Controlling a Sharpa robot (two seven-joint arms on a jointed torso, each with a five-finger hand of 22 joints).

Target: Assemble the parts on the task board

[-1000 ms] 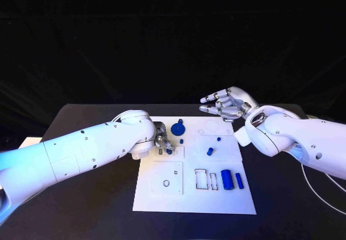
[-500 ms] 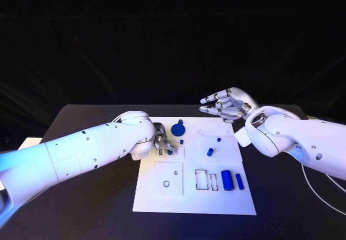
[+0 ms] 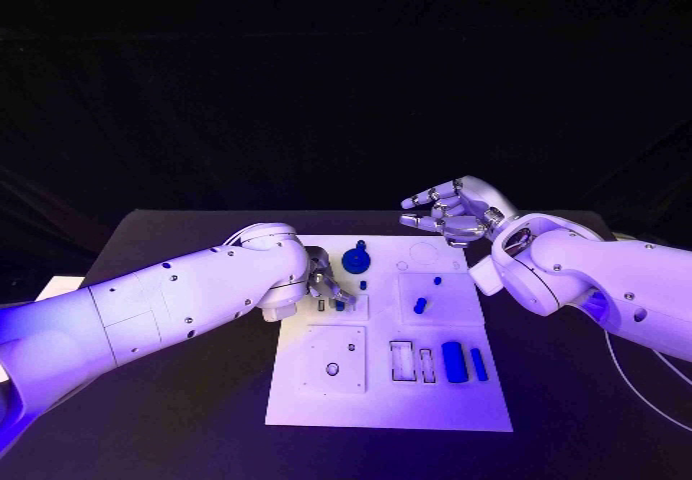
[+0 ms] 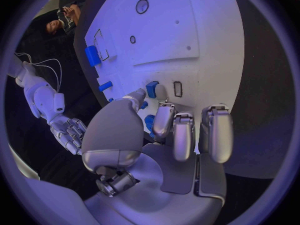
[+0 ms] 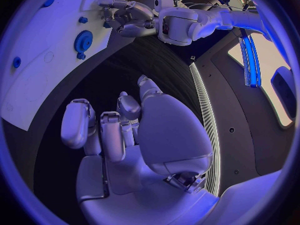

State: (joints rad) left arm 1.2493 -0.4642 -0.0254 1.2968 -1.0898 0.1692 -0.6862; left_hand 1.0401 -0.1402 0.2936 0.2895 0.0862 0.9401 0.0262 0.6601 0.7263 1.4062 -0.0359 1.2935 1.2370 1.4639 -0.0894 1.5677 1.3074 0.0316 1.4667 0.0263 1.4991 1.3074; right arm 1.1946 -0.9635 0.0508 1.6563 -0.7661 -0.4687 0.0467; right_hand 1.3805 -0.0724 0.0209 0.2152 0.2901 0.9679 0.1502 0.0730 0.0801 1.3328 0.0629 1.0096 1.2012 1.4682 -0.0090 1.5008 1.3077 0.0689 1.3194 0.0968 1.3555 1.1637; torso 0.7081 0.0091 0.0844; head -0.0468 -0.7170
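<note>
My left hand (image 3: 323,285) pinches a small blue part (image 4: 152,89) low over the board (image 3: 346,400) to seat it, while my right hand (image 3: 454,210) hovers empty, fingers apart, near the counter's far edge, out of the way.

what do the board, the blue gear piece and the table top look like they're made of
Task board: looks like rigid white plastic or painted sheet, smooth and matte, with cleanly cut rectangular and round recesses.
Blue gear piece: probably moulded or printed plastic, going by the even solid blue and toothed rim; too small to be sure.
Table: a dark, dull surface without glare, possibly a cloth or matte cover.
</note>
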